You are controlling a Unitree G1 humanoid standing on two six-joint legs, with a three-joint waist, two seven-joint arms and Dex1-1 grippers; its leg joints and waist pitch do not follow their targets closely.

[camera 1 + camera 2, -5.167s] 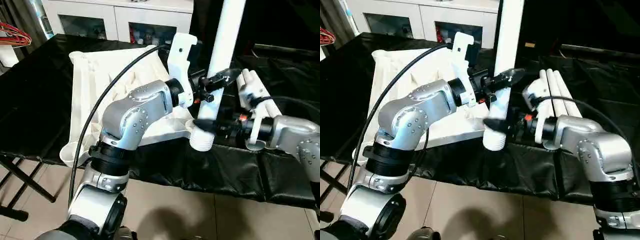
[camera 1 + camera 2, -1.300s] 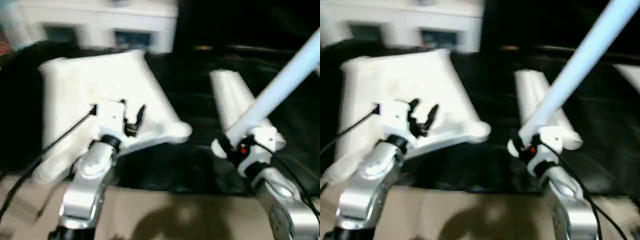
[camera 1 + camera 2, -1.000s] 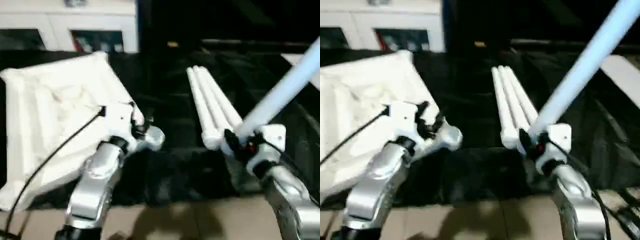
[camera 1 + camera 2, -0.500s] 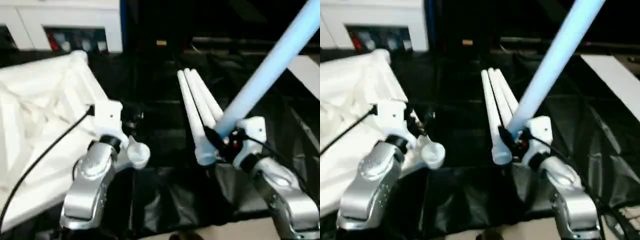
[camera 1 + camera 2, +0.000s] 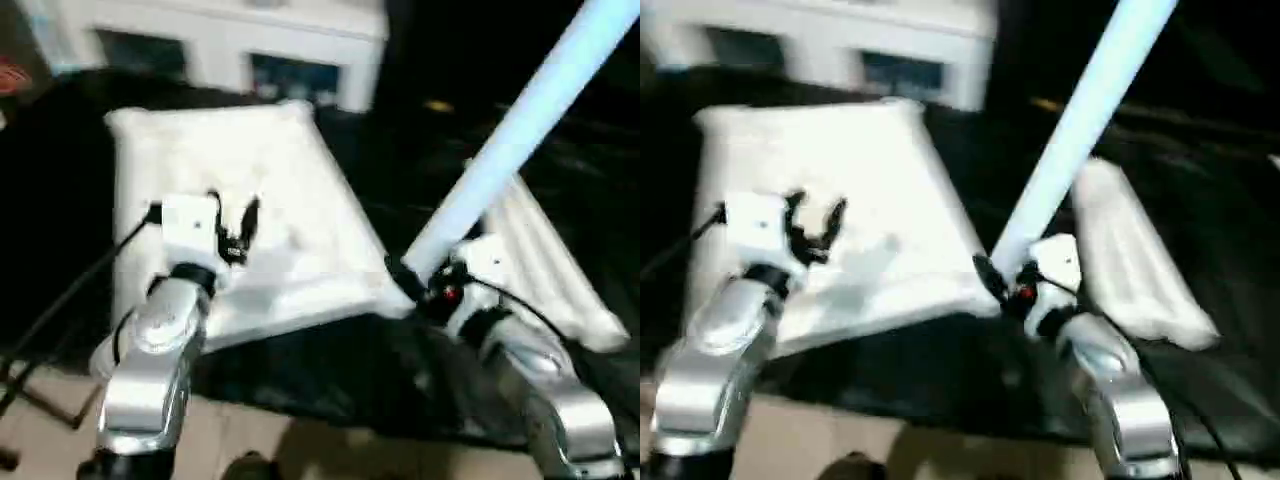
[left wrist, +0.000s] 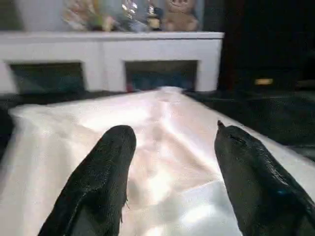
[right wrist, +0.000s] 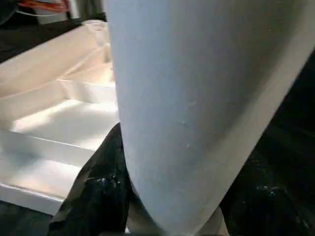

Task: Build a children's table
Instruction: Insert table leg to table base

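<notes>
Holding one tube leg point(image 5: 520, 120) tilted above the table top's point(image 5: 250, 200) near corner, the right gripper point(image 5: 415, 285) seems ready to socket it; the left gripper point(image 5: 232, 215) hovers wide, empty.

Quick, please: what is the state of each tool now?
Left tool: open, empty, over the tabletop.
Right tool: closed on a leg.

Five seconds back both grippers held the leg point(image 5: 520, 125) upright beside the tabletop point(image 5: 250, 215); now the left gripper point(image 5: 238, 225) hovers empty over it, and the right gripper point(image 5: 425, 290) alone carries the tilted leg.
</notes>
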